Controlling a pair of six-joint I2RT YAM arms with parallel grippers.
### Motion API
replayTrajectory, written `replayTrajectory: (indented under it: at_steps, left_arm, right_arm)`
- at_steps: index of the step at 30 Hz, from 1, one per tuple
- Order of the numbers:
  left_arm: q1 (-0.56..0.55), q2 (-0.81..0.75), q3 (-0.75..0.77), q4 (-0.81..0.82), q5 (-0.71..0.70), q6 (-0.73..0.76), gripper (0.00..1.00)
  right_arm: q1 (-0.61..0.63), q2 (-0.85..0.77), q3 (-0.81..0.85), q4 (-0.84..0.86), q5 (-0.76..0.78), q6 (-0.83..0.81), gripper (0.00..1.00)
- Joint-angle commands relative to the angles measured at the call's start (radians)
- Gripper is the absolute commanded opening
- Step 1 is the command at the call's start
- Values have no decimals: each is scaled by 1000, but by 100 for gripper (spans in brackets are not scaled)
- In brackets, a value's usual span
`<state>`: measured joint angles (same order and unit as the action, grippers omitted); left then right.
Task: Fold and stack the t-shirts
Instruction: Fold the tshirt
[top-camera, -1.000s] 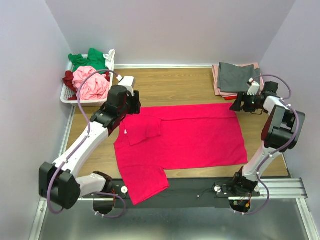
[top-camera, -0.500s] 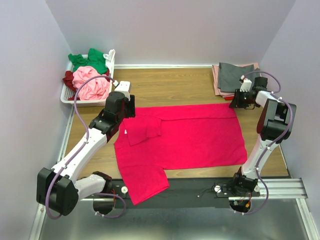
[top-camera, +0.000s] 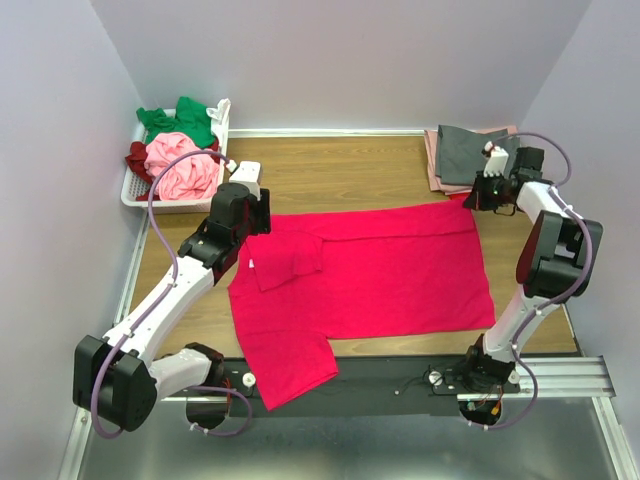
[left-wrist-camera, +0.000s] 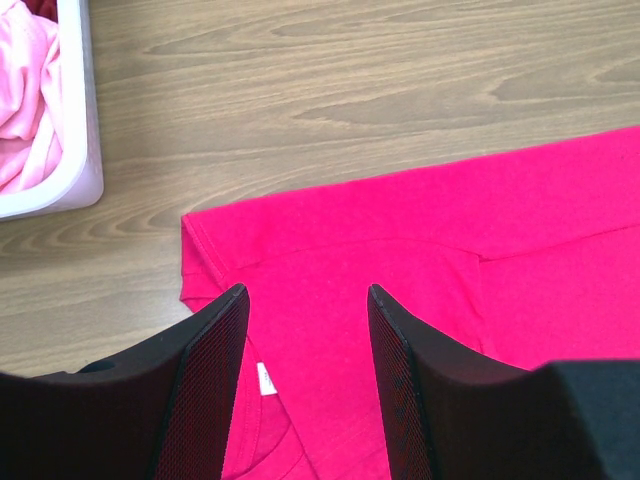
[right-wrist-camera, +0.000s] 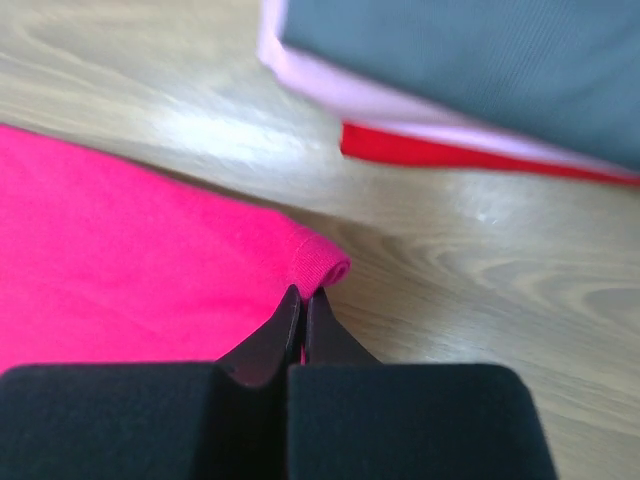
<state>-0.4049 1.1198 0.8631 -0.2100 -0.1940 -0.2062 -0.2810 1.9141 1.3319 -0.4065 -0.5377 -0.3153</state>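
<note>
Jaws on the right arm (top-camera: 555, 250) are clenching tip to tip on the rolled-up corner of the crimson-pink t-shirt (top-camera: 380, 275), at the shirt's end away from the white basket (top-camera: 135, 197). The folded stack (top-camera: 470, 155) of grey, pale pink and red tees is lying just beyond that corner, toward the back wall. Jaws on the left arm (top-camera: 190, 270) are hanging released, gripping nothing, over the shirt corner nearest the basket, while the shirt is lying spread across the desk (top-camera: 340, 175) and crumpled tees (top-camera: 180, 160) are sitting in the basket.

The t-shirt (top-camera: 380, 270) is crimson-pink, the table (top-camera: 340, 170) brown woodgrain (pale streaks), the basket (top-camera: 150, 203) white.
</note>
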Motion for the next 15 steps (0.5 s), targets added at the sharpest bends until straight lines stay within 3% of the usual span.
replayTrajectory:
  at_steps: [1,15]
  left_arm:
    - [8,-8,-9,29,-19,10,59]
    - [18,8,-9,31,-24,11,59]
  right_arm:
    - [6,-75,26,40,-12,-19,1]
    - [6,97,262,60,7,31,0]
